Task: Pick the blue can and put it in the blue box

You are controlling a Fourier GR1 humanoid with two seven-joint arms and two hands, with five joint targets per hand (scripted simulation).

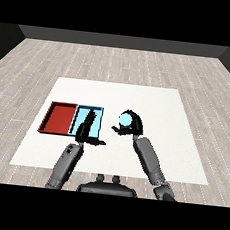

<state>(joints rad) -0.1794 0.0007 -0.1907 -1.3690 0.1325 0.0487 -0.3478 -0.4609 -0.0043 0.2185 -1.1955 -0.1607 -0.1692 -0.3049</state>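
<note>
The blue can point(125, 120) sits in my right hand point(131, 127), whose fingers and thumb curl round it, just right of the light blue tray point(96, 111). The can appears lifted a little above the white table. My left hand point(85, 129) reaches over the light blue tray with its fingers straight and its thumb out to the right, holding nothing. It hides part of that tray's floor.
A red tray point(59, 117) lies against the left side of the light blue tray. The white table point(163, 107) stretches to the right and far side of the trays, over a grey wooden floor.
</note>
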